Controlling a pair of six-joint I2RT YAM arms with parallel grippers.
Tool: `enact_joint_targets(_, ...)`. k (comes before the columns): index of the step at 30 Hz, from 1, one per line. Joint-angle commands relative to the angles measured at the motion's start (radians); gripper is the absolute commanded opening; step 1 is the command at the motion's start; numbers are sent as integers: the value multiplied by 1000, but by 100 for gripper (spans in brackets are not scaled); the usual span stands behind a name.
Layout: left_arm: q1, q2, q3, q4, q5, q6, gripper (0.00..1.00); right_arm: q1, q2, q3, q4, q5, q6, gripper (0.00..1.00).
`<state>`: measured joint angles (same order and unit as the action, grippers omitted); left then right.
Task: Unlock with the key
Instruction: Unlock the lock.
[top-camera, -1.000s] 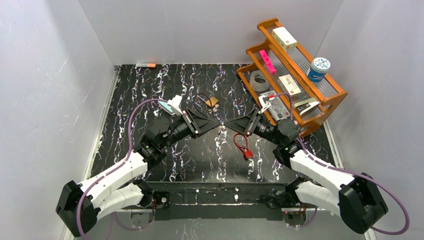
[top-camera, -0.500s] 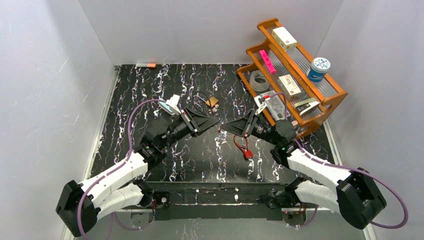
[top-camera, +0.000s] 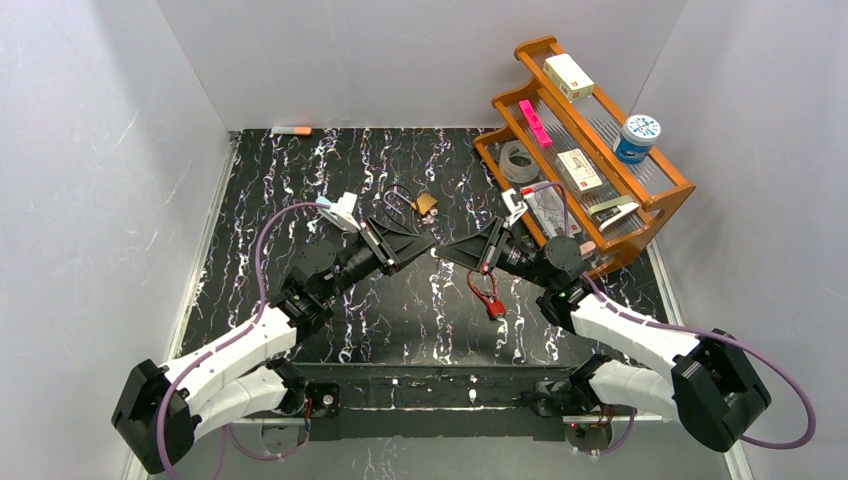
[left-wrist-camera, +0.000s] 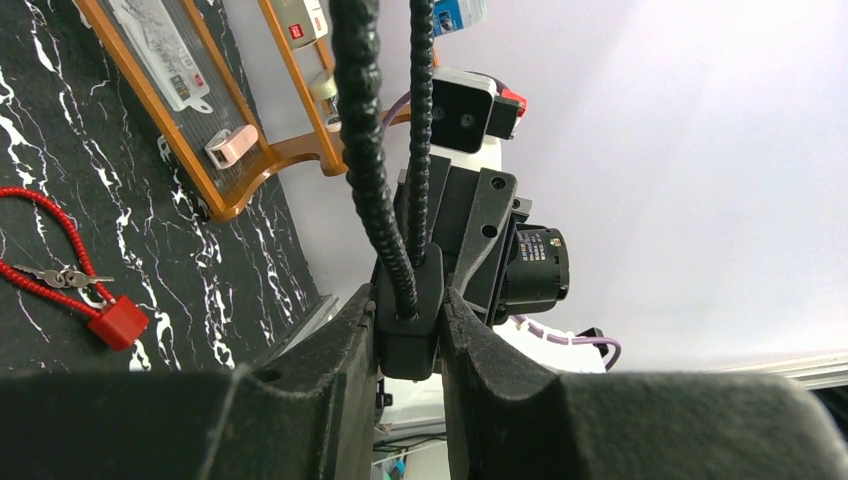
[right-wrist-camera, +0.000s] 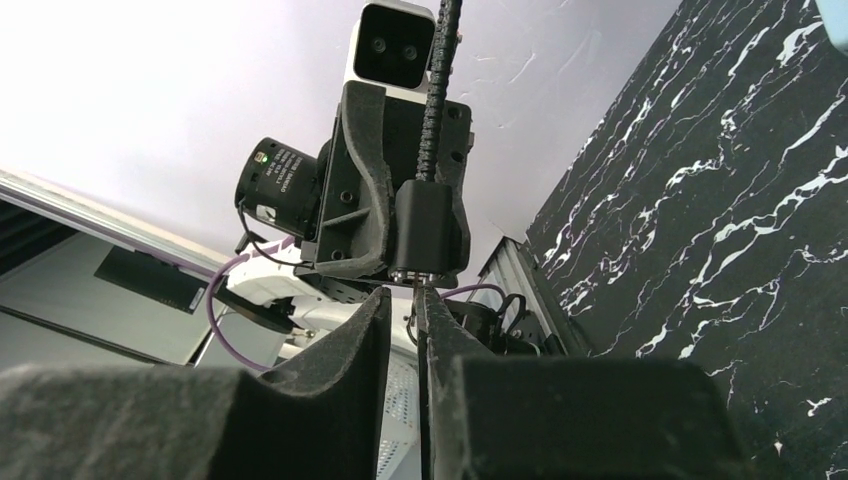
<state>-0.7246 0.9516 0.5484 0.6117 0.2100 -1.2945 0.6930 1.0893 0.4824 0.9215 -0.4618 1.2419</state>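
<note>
The left fingers (left-wrist-camera: 330, 365) are pinching the body of a black lock (left-wrist-camera: 408, 322), holding it in the air over the middle of the bench (top-camera: 300, 180). The lock's black cable (left-wrist-camera: 362, 130) is looping away from the fingers.

The right fingers (right-wrist-camera: 340, 350) are facing the left ones, and the tips of both are meeting at the lock. They are standing close together with only a narrow slit between them, right at the lock's free end. Whether they are pinching a key there cannot be told.

A red lock (top-camera: 494, 308) with its red cable is lying on the bench just nearer than the right fingers, and small keys (left-wrist-camera: 62, 276) are resting inside its loop. A small brass-coloured lock (top-camera: 427, 203) is lying beyond the arms, toward the far edge. A wooden rack (top-camera: 536, 46) is standing at the far right corner.
</note>
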Motion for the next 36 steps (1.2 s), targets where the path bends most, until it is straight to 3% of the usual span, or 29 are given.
enact_joint_targets(1,4,-38,-14,65,-51,8,0,16,6,48,12,30,-24,23)
enact_joint_targets(6,4,-46,-19,66,-67,10,0,22,9,49,2,38,-22,20)
enact_joint_targets(11,4,-45,-17,70,-69,12,0,26,1,48,-20,57,-24,27)
enact_joint_targets(16,4,-38,-15,78,-58,9,0,29,18,56,-20,67,-22,8)
enact_joint_targets(21,4,-34,-26,96,-48,3,0,33,57,74,27,75,-2,1)
enact_joint_targets(29,3,-36,-70,165,-20,5,0,54,107,99,76,141,60,1)
enact_joint_targets(31,2,-34,-79,179,-17,10,0,65,112,130,27,151,33,1)
enact_joint_targets(36,-3,-27,-87,187,-20,-8,0,129,116,251,-220,219,-212,1)
